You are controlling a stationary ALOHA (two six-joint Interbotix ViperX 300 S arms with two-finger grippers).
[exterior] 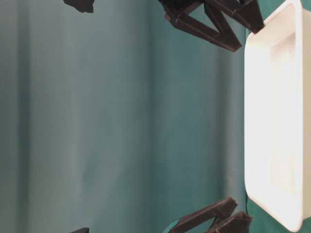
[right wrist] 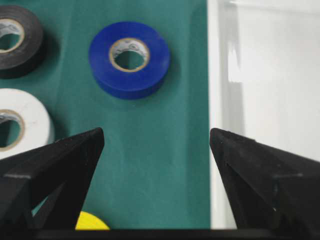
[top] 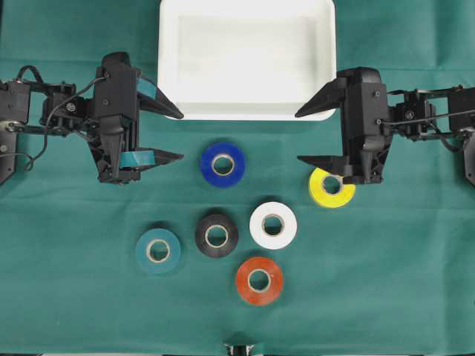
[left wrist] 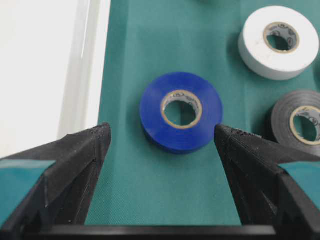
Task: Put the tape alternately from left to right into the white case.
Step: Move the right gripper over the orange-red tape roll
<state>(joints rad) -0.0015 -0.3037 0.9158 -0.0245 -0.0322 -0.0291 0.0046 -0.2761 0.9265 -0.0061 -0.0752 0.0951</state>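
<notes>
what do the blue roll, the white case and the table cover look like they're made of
Blue roll: likely vinyl tape, smooth with a soft sheen, wound on a pale, cardboard-looking core.
White case: probably moulded plastic, glossy, with light streaks on its rounded rim.
Table cover: seems a matte green woven cloth; a fine weave and soft creases show.

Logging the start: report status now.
Left gripper and right gripper open, empty. Six tape rolls on cloth; white case empty. Nothing in the way.

Both tools (top: 171, 136) (top: 310, 136) agape (nothing held).

No legible text, only blurred print inside some rolls' cores.
</notes>
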